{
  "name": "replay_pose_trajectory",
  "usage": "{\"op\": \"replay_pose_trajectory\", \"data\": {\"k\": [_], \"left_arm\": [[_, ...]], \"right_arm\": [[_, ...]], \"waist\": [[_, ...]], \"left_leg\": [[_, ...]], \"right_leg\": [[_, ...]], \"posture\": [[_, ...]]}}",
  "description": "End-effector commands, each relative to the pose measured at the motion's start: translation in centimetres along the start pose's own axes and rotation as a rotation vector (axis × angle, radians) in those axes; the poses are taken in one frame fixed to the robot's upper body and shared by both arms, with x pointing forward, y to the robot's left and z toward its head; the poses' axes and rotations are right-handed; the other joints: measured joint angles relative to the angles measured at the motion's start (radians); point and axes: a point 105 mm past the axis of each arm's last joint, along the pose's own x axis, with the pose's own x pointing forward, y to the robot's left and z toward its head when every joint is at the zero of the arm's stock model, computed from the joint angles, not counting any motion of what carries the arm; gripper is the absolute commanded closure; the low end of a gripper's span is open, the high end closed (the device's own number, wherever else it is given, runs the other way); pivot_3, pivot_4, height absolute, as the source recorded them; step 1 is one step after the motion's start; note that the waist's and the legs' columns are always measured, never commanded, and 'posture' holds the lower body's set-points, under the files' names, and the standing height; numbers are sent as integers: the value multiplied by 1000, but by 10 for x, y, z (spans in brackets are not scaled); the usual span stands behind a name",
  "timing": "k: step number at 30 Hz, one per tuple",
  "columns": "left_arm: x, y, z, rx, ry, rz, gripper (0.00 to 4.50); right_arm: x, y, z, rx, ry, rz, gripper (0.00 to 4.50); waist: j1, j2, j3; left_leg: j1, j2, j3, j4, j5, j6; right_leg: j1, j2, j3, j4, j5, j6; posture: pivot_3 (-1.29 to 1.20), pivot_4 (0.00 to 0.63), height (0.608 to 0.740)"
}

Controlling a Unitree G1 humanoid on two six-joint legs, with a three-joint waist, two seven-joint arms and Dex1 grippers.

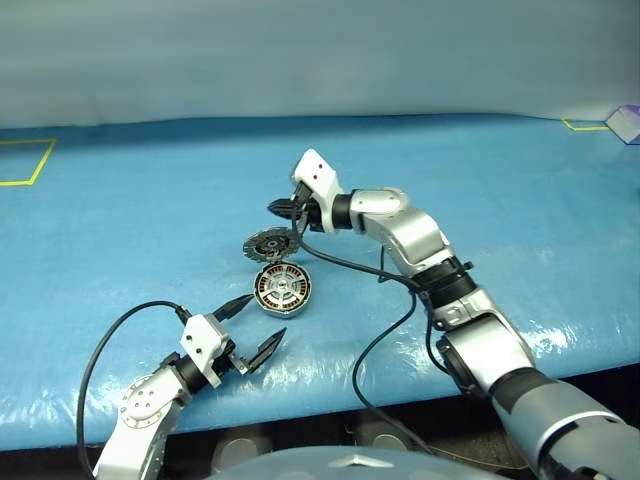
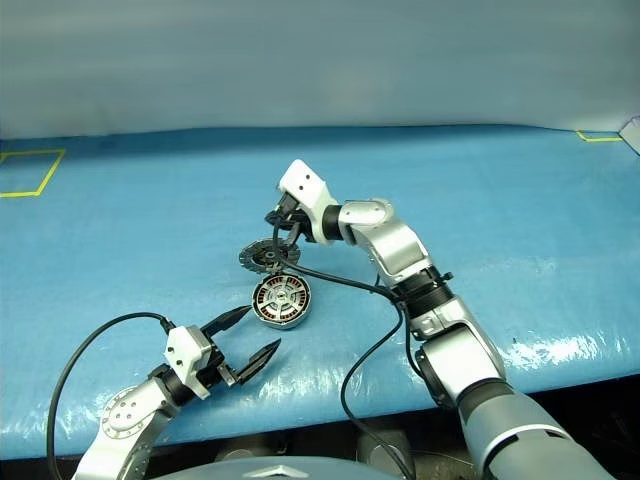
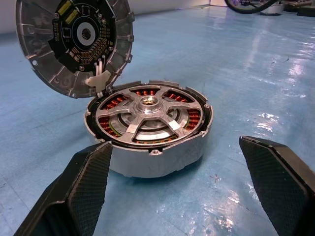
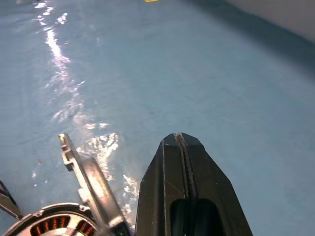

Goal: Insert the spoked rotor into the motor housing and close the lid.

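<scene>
You've got step one done, by the look of it: the shiny silver spoked rotor (image 3: 147,110) already sits inside the round grey motor housing (image 3: 152,157), w/ copper windings showing between its spokes. The housing rests on the blue plastic-covered table (image 1: 500,190), near its front edge.

Left to do: the lid. The round grey lid w/ dark centre and silver segments (image 3: 74,42) stands tilted up, propped at the housing's far rim, its inner face toward the left wrist cam and a short white wire bundle (image 3: 101,78) running from it down to the housing's rim. It needs laying flat over the rotor and seating.

Tools: your right gripper (image 1: 283,208) is pinched fully closed w/ nothing between the fingers, hovering just above and behind the lid's top edge. Can't tell if it touches the lid. I'd judge it's placed to nudge the lid over.

Your left gripper (image 1: 252,322) is spread wide, empty, just in front of the housing, apart from it, fingers either side of the approach line.
</scene>
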Motion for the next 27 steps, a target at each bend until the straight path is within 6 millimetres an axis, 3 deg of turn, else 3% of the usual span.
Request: {"op": "replay_pose_trajectory", "data": {"k": [1, 7, 13, 24, 27], "left_arm": [[2, -12, 2, 7, -17, -22, 0], [0, -16, -3, -20, -10, 8, 0], [0, -14, -5, -23, -3, 7, 0], [5, -12, -4, -18, 4, -29, 0], [1, -9, -1, -17, 5, -19, 0]], "right_arm": [[4, 14, 3, 21, -8, 153, 4483], [-14, 34, -15, 83, 79, 366, 4483], [-31, 45, -35, 60, 174, 413, 4483], [-42, 60, -61, 53, 159, 276, 4483], [-52, 68, -48, 13, 96, 229, 4483]], "waist": [[0, 0, 0], [-1, 1, 0], [-2, 1, 0], [-1, 1, 0], [5, 1, 0]], "left_leg": [[0, 0, 0, 0, 0, 0], [1, 1, -1, 0, 0, 0], [0, 1, -1, 0, 0, 0], [1, 0, -1, 1, 0, 0], [0, 0, -1, 2, 0, 0]], "right_leg": [[0, 0, 0, 0, 0, 0], [0, 1, -1, 1, -2, 2], [-1, 1, -1, 1, -2, 2], [0, 0, -1, 2, -3, 4], [0, 0, -1, 1, -3, 4]], "posture": [[0, 150, 740], [0, 150, 740], [0, 150, 740], [0, 150, 740], [0, 150, 740]]}}
